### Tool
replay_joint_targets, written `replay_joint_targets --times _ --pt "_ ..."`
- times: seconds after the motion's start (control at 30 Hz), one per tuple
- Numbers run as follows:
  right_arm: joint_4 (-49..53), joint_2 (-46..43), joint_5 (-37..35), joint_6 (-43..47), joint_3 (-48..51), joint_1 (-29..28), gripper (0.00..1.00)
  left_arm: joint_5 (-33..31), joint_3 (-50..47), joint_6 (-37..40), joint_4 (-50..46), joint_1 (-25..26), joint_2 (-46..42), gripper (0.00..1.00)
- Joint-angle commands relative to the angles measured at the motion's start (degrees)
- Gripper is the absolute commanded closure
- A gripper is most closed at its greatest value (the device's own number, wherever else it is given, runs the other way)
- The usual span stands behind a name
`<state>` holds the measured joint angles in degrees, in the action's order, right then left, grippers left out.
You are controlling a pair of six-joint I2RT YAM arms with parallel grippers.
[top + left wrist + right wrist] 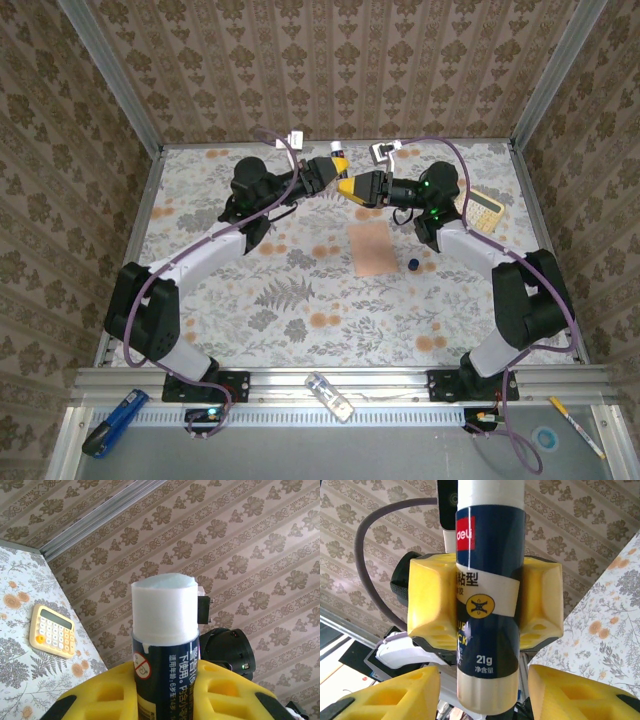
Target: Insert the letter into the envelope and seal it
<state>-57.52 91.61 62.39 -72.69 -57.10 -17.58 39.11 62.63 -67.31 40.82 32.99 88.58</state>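
From above, both claws hang together over the far middle of the counter [250, 310], the left claw [340, 162] just beyond the right claw [356, 187], their tips almost touching. Toward the arm bases from them, flat on the counter and well apart from either, lies what I take to be the letter [372, 250]; no flap can be made out from this height. Just right of it sits a small blue cap [413, 264]. Out past the right claw's wrist is a yellow calculator [482, 208].

At the left wrist, the left claw is clenched on a glue stick [165, 650]. Its yellow fingers [95, 700] press on the dark blue barrel, and the white end pokes out past them.

At the right wrist, the stick stands upright before the lens, with the left claw clamped across its middle. The right claw's own fingers [395, 695] stand apart on either side of the stick's pale lower end. There is a sliver of gap on each side, so this claw is released and grips nothing.
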Motion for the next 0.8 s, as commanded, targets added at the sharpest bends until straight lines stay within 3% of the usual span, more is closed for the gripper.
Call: replay_joint_targets --times 0.0,0.5,0.77 --pt "-3.39 0.85 0.30 -0.79 -1.70 -0.02 0.51 0.70 -0.48 -0.47 3.48 -0.12 0.02 1.00" --pt "0.75 0.78 -1.99 1.25 -2.56 0.00 0.70 0.70 -0.49 -0.33 3.08 -0.21 -0.07 1.00" --pt "28.16 -6.47 -8.84 21.29 -5.24 -1.56 0.75 0.48 -0.21 0.12 1.96 0.01 -0.01 1.00"
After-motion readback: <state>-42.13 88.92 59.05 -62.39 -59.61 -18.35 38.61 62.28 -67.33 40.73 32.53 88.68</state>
